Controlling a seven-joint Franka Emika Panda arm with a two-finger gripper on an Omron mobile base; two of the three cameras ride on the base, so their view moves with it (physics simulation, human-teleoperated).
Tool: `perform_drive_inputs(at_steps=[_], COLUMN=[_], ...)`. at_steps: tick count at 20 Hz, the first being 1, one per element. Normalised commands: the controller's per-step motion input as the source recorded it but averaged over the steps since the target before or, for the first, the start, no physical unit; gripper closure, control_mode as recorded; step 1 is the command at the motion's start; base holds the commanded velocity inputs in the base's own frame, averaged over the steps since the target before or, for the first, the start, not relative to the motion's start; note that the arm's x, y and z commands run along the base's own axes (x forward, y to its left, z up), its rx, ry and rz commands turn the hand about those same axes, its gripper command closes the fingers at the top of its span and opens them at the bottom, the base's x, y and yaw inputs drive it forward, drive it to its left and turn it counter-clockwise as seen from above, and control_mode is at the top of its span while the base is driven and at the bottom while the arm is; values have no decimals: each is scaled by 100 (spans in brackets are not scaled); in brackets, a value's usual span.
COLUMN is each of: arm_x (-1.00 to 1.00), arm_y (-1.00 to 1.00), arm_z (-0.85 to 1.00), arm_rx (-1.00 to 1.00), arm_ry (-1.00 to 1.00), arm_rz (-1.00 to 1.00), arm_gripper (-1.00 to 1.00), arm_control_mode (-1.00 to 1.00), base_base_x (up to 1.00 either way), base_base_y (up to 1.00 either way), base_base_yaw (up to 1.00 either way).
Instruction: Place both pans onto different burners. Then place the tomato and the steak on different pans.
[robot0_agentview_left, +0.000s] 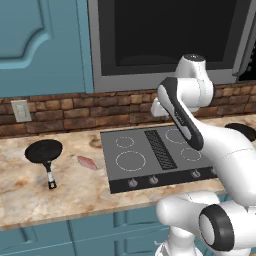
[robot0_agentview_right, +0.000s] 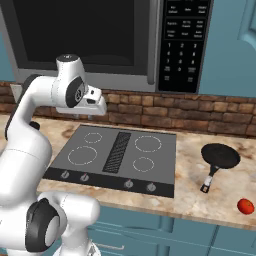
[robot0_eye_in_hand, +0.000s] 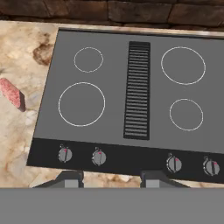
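A home kitchen, rendered.
There's a marble-look counter (robot0_agentview_left: 30, 195) carrying a dark cooktop (robot0_eye_in_hand: 118, 94) with front knobs (robot0_eye_in_hand: 99, 156), a brick backsplash (robot0_agentview_right: 200, 117), teal cabinets (robot0_agentview_left: 40, 40), and a microwave (robot0_agentview_right: 100, 40) overhead.

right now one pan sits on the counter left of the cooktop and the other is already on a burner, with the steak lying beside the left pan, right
Not quite. The other pan is not on a burner: the right base view shows it on the counter, right of the cooktop, near the tomato. The rest holds: in the left base view one pan sits left of the cooktop with the steak beside it.
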Motion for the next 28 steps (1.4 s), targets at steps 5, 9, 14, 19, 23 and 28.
perform_drive_inputs(at_steps=[5,9,14,19,23,28], arm_x=[-1,0,0,-1,0,0], arm_y=[10,54,72,66,62,47], arm_z=[-6,-21,-29,-35,-31,-16], arm_rx=[0,-1,0,0,0,0], arm_ry=[0,0,0,0,0,0], arm_rz=[-2,-10,-4,-1,-1,0], arm_gripper=[-100,-100,-100,-100,-100,-100], arm_control_mode=[-100,-100,-100,-100,-100,-100], base_base_x=[0,0,0,0,0,0], base_base_y=[0,0,0,0,0,0], base_base_yaw=[0,0,0,0,0,0])
